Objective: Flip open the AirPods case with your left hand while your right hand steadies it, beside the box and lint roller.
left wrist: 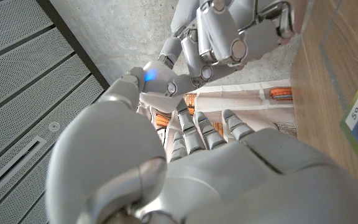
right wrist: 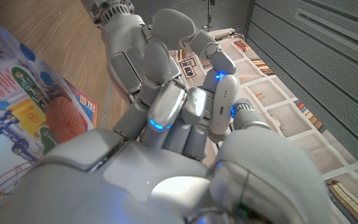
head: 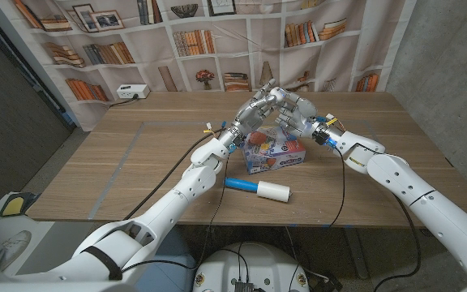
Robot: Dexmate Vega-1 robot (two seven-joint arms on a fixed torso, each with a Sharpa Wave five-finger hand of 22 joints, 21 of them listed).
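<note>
Meeting fingertip to fingertip: left hand [head: 255,108], right hand [head: 293,109], above box [head: 276,152]

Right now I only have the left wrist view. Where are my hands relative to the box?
Observer: In the head view the left hand and right hand meet in the air above the box, toward its far side.
Operator: Where's the lint roller?
Observer: It lies on the table in front of the box, on the robot's side, apart from it.
Operator: Is the case open?
Observer: I cannot tell. In the right wrist view the fingers of both hands bunch tightly together, and only part of the white case shows between them.
</note>
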